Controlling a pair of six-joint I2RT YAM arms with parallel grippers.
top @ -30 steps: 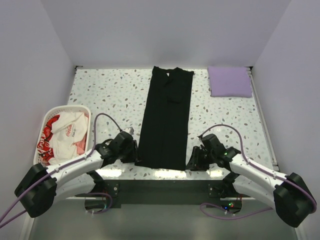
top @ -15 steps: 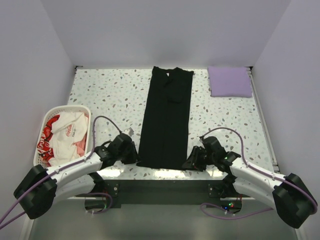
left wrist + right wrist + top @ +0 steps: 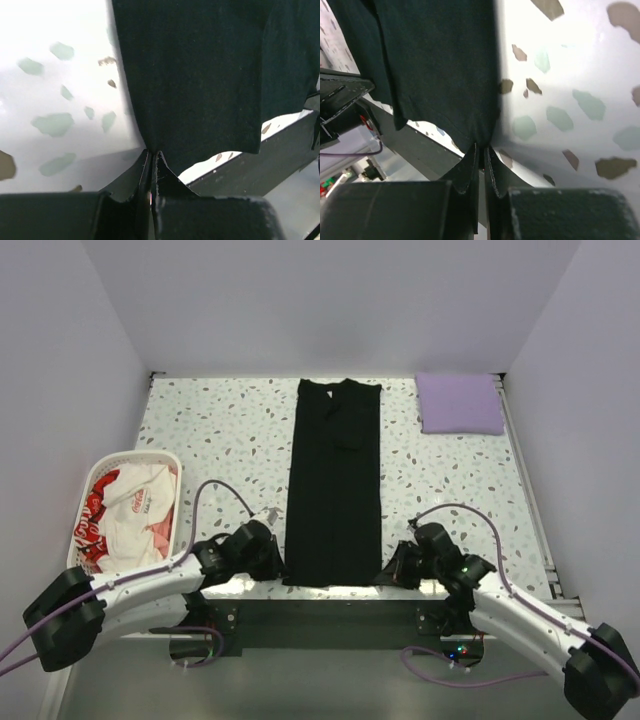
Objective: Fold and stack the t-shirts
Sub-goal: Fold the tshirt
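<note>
Left pincer [image 3: 151, 161] and right pincer [image 3: 481, 150] were each clamped on a near hem corner of the black t-shirt [image 3: 333, 480] stretched down the counter [image 3: 220, 430], so I'd guess lifting together and folding hem-to-collar came next.

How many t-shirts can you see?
3. The black t-shirt lies stretched down the middle, the lavender t-shirt sits folded far right, and the white t-shirt with red lettering is in the basket on the left, where more may hide.

The top view looks down from 6 o'clock over the counter [image 3: 220, 430]; both close wrist views share the black t-shirt [image 3: 333, 480] hem.
</note>
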